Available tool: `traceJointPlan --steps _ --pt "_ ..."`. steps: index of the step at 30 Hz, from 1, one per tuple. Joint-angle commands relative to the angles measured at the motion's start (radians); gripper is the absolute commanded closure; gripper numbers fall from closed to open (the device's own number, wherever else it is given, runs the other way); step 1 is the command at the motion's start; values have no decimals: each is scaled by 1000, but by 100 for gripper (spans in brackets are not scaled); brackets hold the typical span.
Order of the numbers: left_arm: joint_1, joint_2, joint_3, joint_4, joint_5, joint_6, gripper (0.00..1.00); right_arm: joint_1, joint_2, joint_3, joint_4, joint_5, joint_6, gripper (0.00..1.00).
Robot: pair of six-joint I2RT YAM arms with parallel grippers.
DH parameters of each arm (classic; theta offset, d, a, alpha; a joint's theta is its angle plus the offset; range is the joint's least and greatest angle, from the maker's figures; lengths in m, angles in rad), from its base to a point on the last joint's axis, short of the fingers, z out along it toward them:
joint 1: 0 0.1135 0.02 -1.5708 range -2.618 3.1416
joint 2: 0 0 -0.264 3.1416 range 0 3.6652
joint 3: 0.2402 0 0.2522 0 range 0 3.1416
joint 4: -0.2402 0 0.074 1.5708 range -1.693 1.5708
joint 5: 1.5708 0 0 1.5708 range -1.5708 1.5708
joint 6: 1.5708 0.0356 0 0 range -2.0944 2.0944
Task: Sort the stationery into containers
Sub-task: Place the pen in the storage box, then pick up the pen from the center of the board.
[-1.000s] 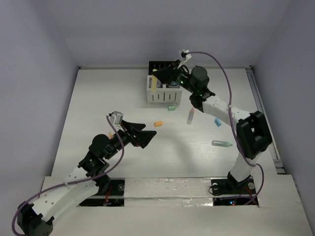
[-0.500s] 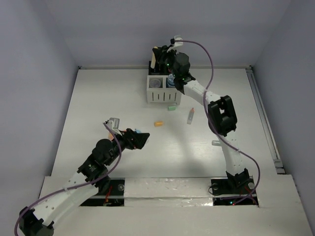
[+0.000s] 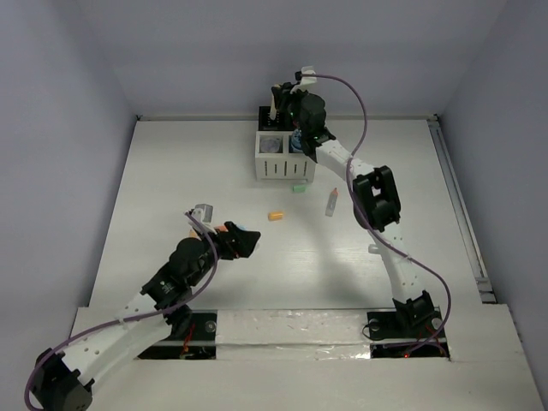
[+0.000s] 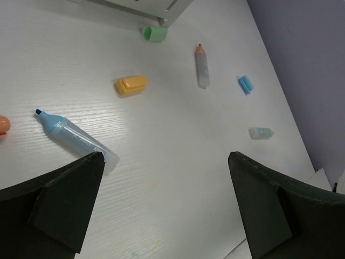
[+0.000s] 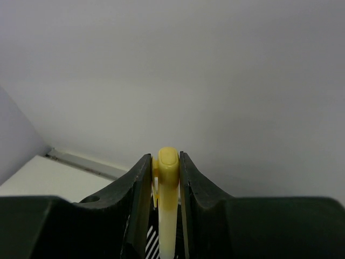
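Above the rear of the organiser (image 3: 276, 168) I had the right tool (image 3: 280, 99) clamped on a yellow marker (image 5: 166, 181), upright for dropping in, while the left tool (image 4: 165, 157) hung wide over a blue pen (image 4: 75, 139).

The yellow highlighter (image 5: 166, 178) runs off the bottom edge of my right wrist view. In my left wrist view, an orange item (image 4: 2, 125) is clipped at left and the organiser (image 4: 156, 11) at top. From above, my right arm (image 3: 338, 158) partly covers its black bins.
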Motion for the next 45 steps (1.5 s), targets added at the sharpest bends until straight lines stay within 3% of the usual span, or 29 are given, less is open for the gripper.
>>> traceJointPlan --steps 1,3,4,6,10,13,20,23,24,28,31,33,36,37,40,45 --pt "-3 16 31 52 -31 -3 1 -1 -44 -80 71 -16 12 91" --pt "-3 10 37 45 -34 -3 1 -1 -51 -100 79 -27 12 81" --pt "-3 6 42 32 -37 -4 1 -1 -57 -109 88 -36 17 67" --pt "-3 -13 45 16 -52 -6 1 -1 -80 -129 92 -39 14 51" --pt "-3 -34 62 -6 -80 -3 1 -1 -125 -131 70 -83 0 23" --pt "-3 -24 102 -21 -104 11 1 -1 -201 -172 60 -120 -2 14" --pt "-3 -4 230 -54 -152 55 1 -1 -494 -384 -65 -223 37 10" --pt "-3 9 269 -70 -156 57 1 -1 -661 -578 -119 -292 92 17" --pt "-3 5 274 -70 -153 55 1 13 -703 -631 -131 -304 106 22" --pt "-3 7 318 -112 -127 52 1 83 -875 -899 -171 -343 141 86" --pt "-3 -17 324 -150 -112 42 1 146 -971 -1069 -203 -305 161 96" --pt "-3 -50 317 -169 -112 32 1 177 -1005 -1146 -228 -303 161 92" --pt "-3 -86 295 -201 -121 11 1 241 -993 -1179 -318 -301 155 75" --pt "-3 -93 292 -213 -127 3 1 261 -979 -1183 -335 -307 150 60" --pt "-3 -122 284 -302 -153 -23 1 353 -905 -1160 -426 -271 123 37" --pt "-3 -218 272 -403 -196 -69 1 422 -782 -1088 -489 -211 100 26"
